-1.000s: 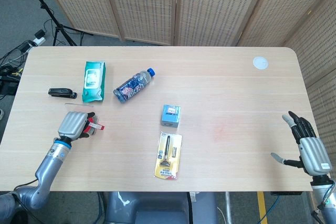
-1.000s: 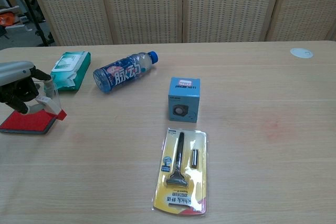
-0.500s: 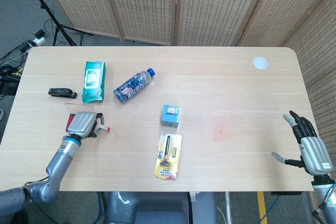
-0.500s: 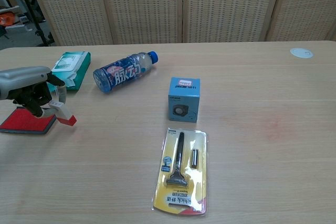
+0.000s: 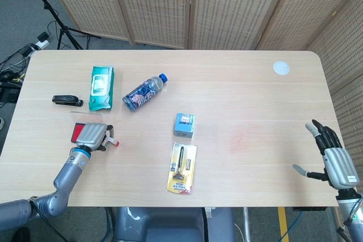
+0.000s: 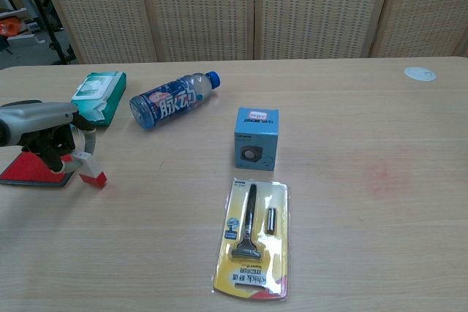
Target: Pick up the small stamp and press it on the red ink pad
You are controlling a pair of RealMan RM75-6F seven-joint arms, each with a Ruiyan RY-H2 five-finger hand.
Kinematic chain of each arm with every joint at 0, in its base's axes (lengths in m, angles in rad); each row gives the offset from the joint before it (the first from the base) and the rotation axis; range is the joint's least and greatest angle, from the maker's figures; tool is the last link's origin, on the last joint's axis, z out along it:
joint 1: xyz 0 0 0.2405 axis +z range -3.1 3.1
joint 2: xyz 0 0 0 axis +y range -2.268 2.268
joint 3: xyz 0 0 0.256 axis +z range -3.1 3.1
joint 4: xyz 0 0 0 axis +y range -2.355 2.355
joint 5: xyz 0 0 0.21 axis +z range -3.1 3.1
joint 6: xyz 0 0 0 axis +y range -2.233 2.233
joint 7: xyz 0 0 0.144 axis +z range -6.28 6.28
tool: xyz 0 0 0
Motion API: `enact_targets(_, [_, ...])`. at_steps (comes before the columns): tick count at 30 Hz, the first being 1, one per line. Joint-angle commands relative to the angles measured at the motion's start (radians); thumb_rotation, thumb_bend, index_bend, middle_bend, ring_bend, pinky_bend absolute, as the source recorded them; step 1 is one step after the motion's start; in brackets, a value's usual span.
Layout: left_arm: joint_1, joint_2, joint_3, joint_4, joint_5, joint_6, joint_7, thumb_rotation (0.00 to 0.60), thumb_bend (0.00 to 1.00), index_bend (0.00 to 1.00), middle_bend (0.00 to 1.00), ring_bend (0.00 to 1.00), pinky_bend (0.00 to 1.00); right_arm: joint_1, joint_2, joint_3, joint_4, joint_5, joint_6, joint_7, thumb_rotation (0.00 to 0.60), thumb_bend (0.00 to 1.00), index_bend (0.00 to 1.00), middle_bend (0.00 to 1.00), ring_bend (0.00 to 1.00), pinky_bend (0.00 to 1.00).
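Stamp [image 6: 89, 168] pinched in your left hand [image 6: 45, 131], just right of red ink pad [image 6: 28, 169], your right hand [image 5: 334, 160] spread, holding nothing.

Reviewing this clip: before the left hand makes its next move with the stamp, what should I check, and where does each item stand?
1. Small stamp held by left hand: ok, the fingers hold it.
2. Stamp over the red ink pad: not ok, it sits right of the pad's edge.
3. Stamp's red face pointing down: cannot tell, it looks tilted.
4. Pad top uncovered: ok in the chest view, though the hand hides part of it.
5. Right hand out of the way: ok, open at the right table edge.
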Motion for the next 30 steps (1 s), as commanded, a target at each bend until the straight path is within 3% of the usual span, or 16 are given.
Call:
enact_targets(1, [-0.004, -0.006, 0.005, 0.005, -0.003, 0.004, 0.002, 0.6, 0.41, 0.67, 0.98, 0.94, 0.85, 0.0, 0.0, 0.0, -0.001, 0.0, 0.0, 0.001, 0.6, 0.0, 0.0, 0.0, 0.0, 0.0])
enact_targets(18, [-0.015, -0.026, 0.032, 0.032, -0.005, 0.013, 0.002, 0.6, 0.4, 0.66, 0.98, 0.94, 0.85, -0.002, 0.002, 0.004, -0.001, 0.006, 0.004, 0.013, 0.6, 0.0, 0.0, 0.0, 0.0, 0.0])
enact_targets(23, [-0.015, -0.017, 0.033, 0.025, 0.001, 0.01, -0.012, 0.6, 0.4, 0.52, 0.98, 0.94, 0.85, -0.001, 0.002, 0.004, -0.002, 0.006, 0.002, 0.01, 0.6, 0.0, 0.0, 0.0, 0.0, 0.0])
enact_targets(30, [-0.012, -0.017, 0.042, 0.034, 0.019, 0.008, -0.029, 0.6, 0.4, 0.46, 0.98, 0.94, 0.85, -0.002, 0.001, 0.004, -0.002, 0.006, 0.004, 0.011, 0.6, 0.0, 0.0, 0.0, 0.0, 0.0])
